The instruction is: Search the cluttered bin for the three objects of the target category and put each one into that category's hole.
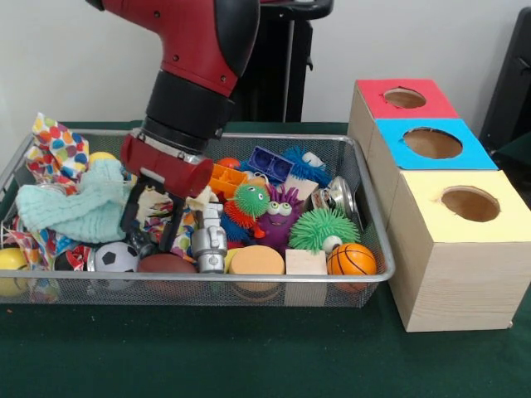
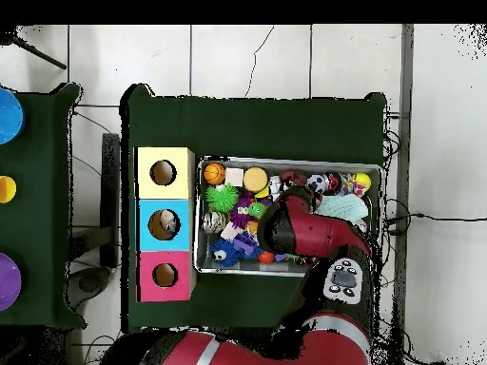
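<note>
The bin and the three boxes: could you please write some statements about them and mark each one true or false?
1. The gripper is lowered into the bin, near the soccer ball. True.
2. The red-topped box stands closest to the front camera. False: the yellow-topped box is closest; the red one is farthest.
3. The basketball lies at the bin's end beside the boxes. True.
4. The blue-topped box stands between the other two. True.
5. The green spiky ball rests on the yellow-topped box. False: it lies inside the bin.
</note>
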Tool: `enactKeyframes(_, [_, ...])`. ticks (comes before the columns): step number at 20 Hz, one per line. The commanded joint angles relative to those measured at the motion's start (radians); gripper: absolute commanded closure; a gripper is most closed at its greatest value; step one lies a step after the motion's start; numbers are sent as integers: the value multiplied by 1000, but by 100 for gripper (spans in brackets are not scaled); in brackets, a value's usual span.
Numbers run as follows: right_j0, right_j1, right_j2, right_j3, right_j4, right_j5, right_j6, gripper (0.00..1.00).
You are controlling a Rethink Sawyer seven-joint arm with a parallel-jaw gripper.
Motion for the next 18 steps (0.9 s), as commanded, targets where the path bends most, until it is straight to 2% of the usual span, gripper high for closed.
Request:
enactKeyframes(1, [-59, 1, 239, 111, -28, 41, 100, 0])
enactKeyframes(7, [-74, 52, 260, 100, -25, -2, 105, 0])
enactKeyframes(10, [-82, 70, 267, 84, -17, 15, 96, 0])
enactKeyframes(13, [-42, 90, 195, 68, 15, 33, 105, 0])
enactKeyframes(18, [-20, 85, 141, 84, 30, 57, 113, 0])
